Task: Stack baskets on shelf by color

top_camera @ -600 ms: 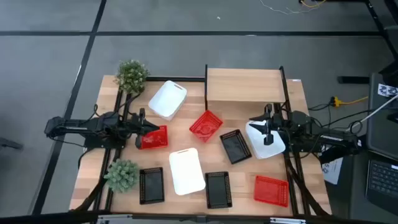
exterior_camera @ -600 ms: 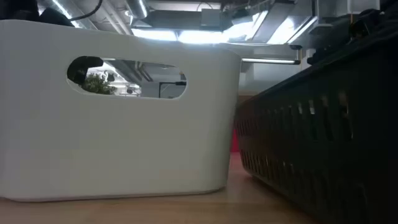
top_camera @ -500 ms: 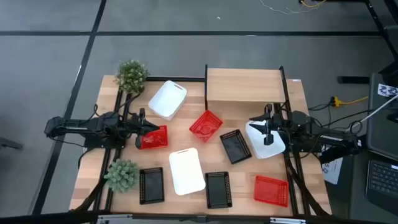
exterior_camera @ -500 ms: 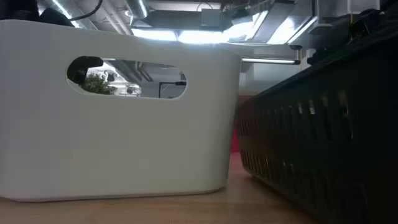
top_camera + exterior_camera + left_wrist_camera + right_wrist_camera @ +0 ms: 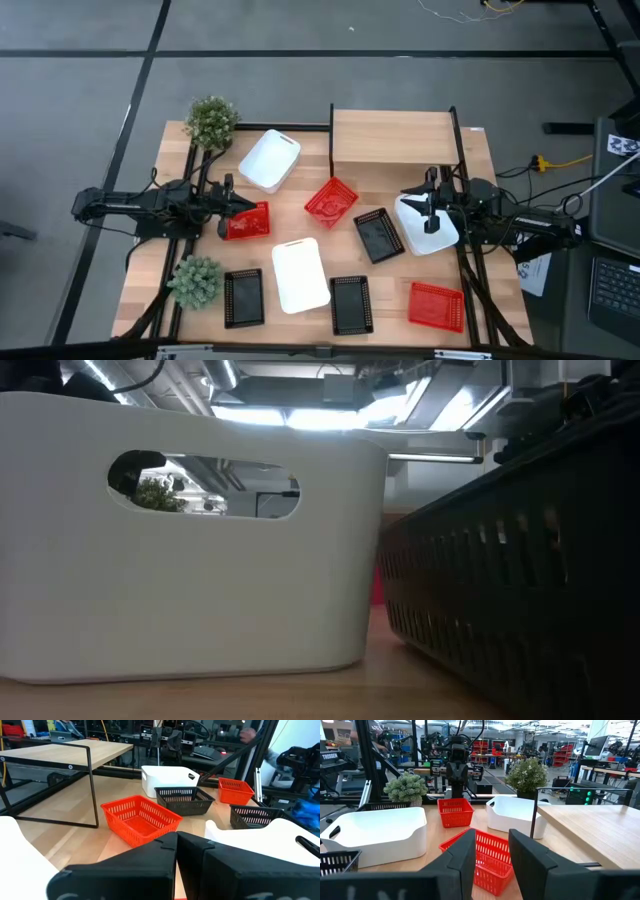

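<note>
Red, black and white baskets lie scattered on the wooden table, and the shelf (image 5: 393,140) stands at the far right. My left gripper (image 5: 233,207) is shut in the air above a red basket (image 5: 250,222), which rests on the table; it also shows in the right wrist view (image 5: 455,812). My right gripper (image 5: 428,210) is open and stands over the far end of a white basket (image 5: 430,235) just in front of the shelf. I cannot tell whether it touches that basket. A tilted red basket (image 5: 330,200) and a black basket (image 5: 378,235) lie between the two arms. My left gripper is shut on nothing, above the red basket, of which only a red sliver shows between the fingers. The fingers come nearly level from the table's left. The basket sits flat on the table.
Two potted plants (image 5: 211,122) (image 5: 196,282) stand at the table's left. A white basket (image 5: 270,160) lies at the far left. Another white one (image 5: 300,275), two black ones (image 5: 243,297) (image 5: 350,303) and a red one (image 5: 436,304) lie along the near edge.
</note>
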